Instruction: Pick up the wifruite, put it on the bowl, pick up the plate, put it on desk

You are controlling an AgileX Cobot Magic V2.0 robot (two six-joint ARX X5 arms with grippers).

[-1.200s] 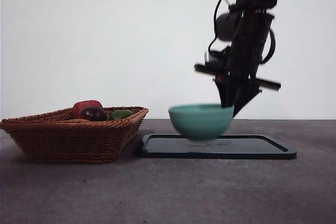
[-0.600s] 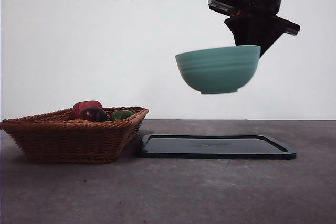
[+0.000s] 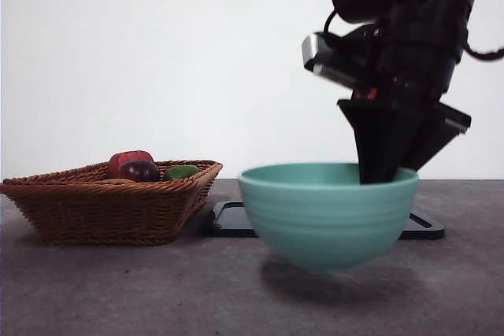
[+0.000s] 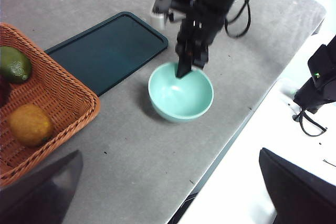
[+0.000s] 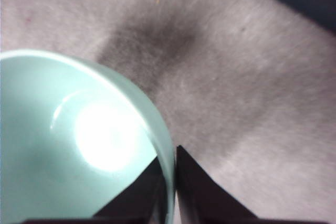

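Note:
My right gripper (image 3: 386,171) (image 5: 169,156) is shut on the rim of the mint-teal bowl (image 3: 328,214) (image 5: 79,145), one jaw inside and one outside. The bowl is empty and hangs upright just above the grey desk (image 3: 94,289), in front of the dark flat tray (image 3: 228,222) (image 4: 105,48). The left wrist view looks down on that bowl (image 4: 181,93) and the right gripper (image 4: 185,69). The orange wifruite (image 4: 30,124) lies in the wicker basket (image 4: 58,95). My left gripper (image 4: 168,203) is open, high above the desk. No separate plate shows.
The basket (image 3: 110,202) stands left of the tray and also holds a green fruit (image 4: 13,64) (image 3: 181,171) and a dark red fruit (image 3: 138,169). The desk's edge (image 4: 247,114) runs close beside the bowl.
The right gripper lifted the bowl off the tray, carried it up high, then brought it forward and down to just above the desk in front of the tray.

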